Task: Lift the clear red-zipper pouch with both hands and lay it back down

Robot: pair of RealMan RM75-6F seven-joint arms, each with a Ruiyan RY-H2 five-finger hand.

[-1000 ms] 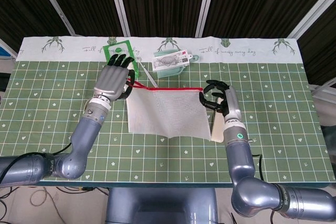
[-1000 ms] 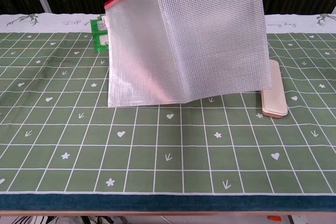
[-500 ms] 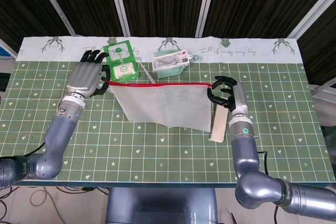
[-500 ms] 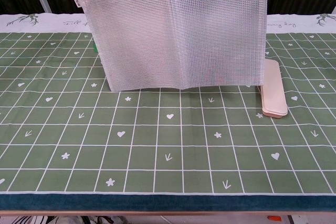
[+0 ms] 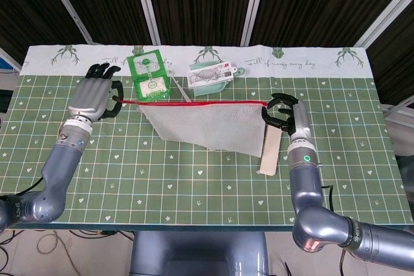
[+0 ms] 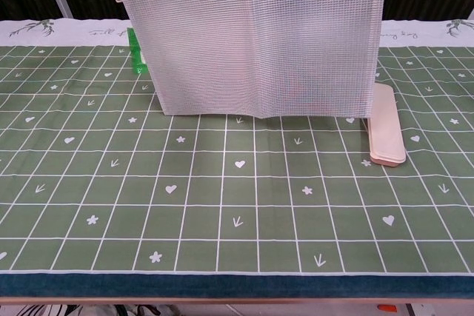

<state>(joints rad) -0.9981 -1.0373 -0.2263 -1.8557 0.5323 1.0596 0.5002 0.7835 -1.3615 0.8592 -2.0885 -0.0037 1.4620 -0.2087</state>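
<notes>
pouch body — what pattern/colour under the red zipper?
Translucent white with a fine grid mesh on the pouch; clearest in the chest view.

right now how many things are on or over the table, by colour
clear with red zipper: 1, the pouch, held up by the left hand and right hand
green: 1, card packet
pale teal: 1, tray
beige: 1, case
white: 1, thin stick-like thing
total: 5

Both pictures are bright and sharp, with soft, even light from above. The green surface shows only faint shadows and no glare. Behind it the background is dark. Grid lines look straight, even at the edges.
</notes>
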